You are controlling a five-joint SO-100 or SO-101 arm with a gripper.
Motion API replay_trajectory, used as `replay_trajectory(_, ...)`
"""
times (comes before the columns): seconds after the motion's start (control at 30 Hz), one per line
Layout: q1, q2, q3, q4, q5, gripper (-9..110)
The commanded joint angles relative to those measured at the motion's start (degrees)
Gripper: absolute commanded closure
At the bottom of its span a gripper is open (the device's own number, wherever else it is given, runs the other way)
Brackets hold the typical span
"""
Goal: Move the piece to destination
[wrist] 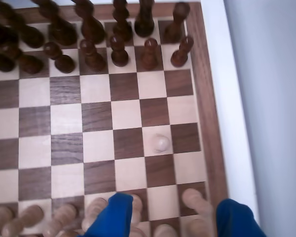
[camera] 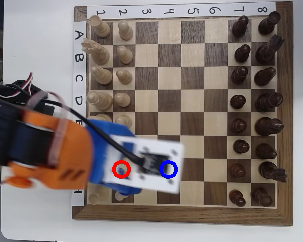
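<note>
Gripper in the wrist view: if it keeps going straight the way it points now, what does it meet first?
Most likely the pale pawn, standing alone on a light square ahead of the gripper with only bare board between. Its blue fingers look spread. Depth is hard to judge; the dark pieces lie well beyond.

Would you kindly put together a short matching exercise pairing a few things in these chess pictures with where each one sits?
Things:
1. pale pawn
2. dark pieces
3. blue ring
4. red ring

Places:
A. two columns along the right side of the board in the overhead view
B. alone on a light square in mid-board in the wrist view
C. nearer the pale pieces' side, in the overhead view
D. two squares to the right of the other ring, in the overhead view

Pairs: 1-B, 2-A, 3-D, 4-C
</note>
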Motion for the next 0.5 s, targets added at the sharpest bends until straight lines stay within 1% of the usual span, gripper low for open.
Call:
replay_trajectory(0.0,-4.0,30.5,-6.0,2.9,-22.1,80)
replay_trajectory(0.1,-5.4,33.4,-7.0,3.5,-29.8,77)
replay_trajectory(0.17,-3.1,34.5,-6.9,3.1,-35.6,74)
replay_trajectory(0.27,2.8,35.4,-7.3,1.3,-41.3,75)
replay_trajectory(0.47,17.9,37.2,-7.7,-1.8,-51.6,83)
